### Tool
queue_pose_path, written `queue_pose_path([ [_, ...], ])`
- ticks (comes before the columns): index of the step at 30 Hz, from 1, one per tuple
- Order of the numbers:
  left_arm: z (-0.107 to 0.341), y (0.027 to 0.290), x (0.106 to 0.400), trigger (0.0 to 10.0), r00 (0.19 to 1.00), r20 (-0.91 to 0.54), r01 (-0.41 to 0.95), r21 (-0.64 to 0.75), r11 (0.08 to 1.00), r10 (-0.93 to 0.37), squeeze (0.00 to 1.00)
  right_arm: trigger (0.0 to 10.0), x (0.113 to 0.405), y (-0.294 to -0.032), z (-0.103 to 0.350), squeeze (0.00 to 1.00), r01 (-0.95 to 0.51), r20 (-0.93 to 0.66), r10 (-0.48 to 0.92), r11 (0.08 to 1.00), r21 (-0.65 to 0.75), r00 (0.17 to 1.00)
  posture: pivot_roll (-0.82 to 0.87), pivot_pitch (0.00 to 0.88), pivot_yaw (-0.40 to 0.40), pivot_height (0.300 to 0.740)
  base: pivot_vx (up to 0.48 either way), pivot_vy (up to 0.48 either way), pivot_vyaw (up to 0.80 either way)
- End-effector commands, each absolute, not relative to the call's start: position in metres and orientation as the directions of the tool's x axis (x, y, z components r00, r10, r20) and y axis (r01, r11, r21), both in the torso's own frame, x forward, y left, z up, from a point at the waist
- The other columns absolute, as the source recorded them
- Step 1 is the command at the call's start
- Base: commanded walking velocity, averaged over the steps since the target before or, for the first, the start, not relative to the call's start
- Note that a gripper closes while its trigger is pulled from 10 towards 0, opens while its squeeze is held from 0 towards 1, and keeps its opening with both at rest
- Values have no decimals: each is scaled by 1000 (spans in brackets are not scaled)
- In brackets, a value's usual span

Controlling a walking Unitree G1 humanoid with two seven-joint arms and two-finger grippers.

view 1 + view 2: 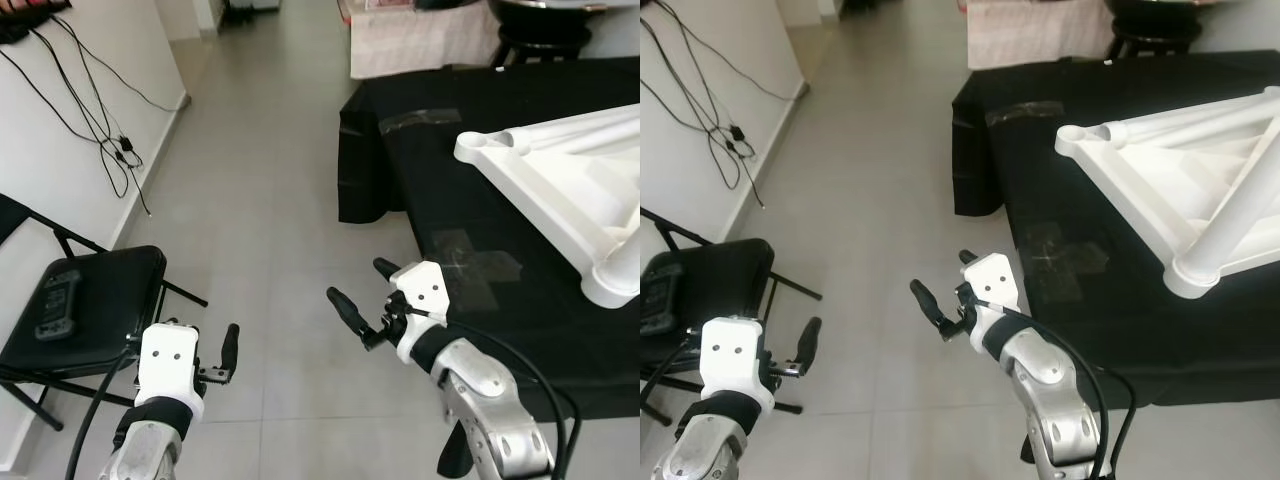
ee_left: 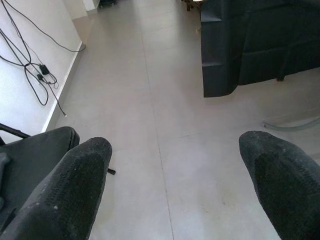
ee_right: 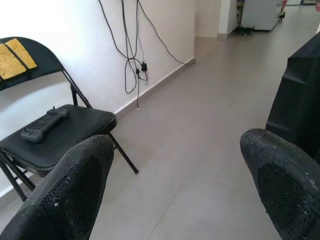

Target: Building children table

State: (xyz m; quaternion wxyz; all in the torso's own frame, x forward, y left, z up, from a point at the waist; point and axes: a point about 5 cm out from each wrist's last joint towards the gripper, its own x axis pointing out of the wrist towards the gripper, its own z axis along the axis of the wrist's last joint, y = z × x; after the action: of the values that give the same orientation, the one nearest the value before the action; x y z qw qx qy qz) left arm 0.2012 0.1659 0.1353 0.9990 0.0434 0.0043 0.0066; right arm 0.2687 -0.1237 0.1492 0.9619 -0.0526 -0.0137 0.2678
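A white children's table (image 1: 560, 175) lies upside down on a surface draped in black cloth (image 1: 440, 170) at the right. One of its round legs (image 1: 612, 280) sticks out near the front. My right gripper (image 1: 364, 287) is open and empty, over the floor just left of the cloth's front edge and apart from the table. My left gripper (image 1: 200, 350) is open too, low at the left over the floor, beside the chair. In the wrist views both pairs of fingers (image 2: 70, 195) (image 3: 70, 190) stand wide apart with bare floor between them.
A black folding chair (image 1: 110, 290) with a black controller (image 1: 58, 302) on its seat stands by the white wall at the left. Cables (image 1: 100, 130) hang down that wall. Tape patches (image 1: 480, 265) mark the cloth. A pink-covered piece (image 1: 420, 40) and a dark stool (image 1: 540, 40) stand behind.
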Motion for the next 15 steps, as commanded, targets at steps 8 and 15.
queue_pose_path([
  [8,131,166,200,10000,1000,-21,4,94,996,-2,0,10000,266,-116,147,0,-571,13,575,815,-97,818,-39,114,52,740,261,0,500],
  [15,131,166,200,10000,1000,-23,22,96,995,-20,0,10000,268,-116,144,0,-566,-2,568,821,-74,823,-41,113,53,740,268,0,229],
])
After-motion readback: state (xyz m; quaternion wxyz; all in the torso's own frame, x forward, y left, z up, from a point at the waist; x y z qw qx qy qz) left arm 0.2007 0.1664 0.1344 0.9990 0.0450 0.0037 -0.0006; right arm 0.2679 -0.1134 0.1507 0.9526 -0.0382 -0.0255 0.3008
